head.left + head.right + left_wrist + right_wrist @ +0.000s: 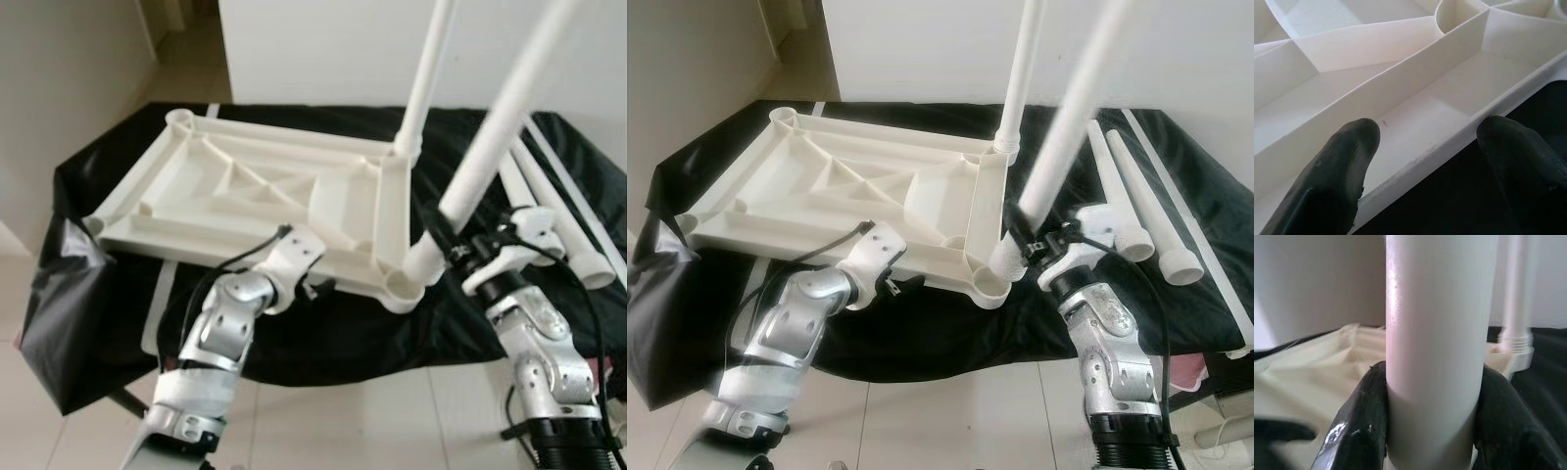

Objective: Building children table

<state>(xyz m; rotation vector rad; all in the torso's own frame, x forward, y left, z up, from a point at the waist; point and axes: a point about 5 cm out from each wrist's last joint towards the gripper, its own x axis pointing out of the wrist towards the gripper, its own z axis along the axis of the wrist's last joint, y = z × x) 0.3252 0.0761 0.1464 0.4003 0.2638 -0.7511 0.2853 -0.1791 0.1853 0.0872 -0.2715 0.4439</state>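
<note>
Upturned white tabletop point(265, 191) on black sheet point(323, 338), pale tiled floor point(323, 411).
Right gripper point(1027, 245) clamped round table leg point(1058, 162) at tabletop's corner; left gripper point(1425, 147) spread astride its rim.

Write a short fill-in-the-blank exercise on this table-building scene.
1. The right hand grips a white ____.
2. The tabletop lies upside down on a ____ cloth.
3. The left hand is open at the tabletop's ____.
4. ____ spare legs lie on the cloth.

Missing: leg; black; rim; Two
</note>
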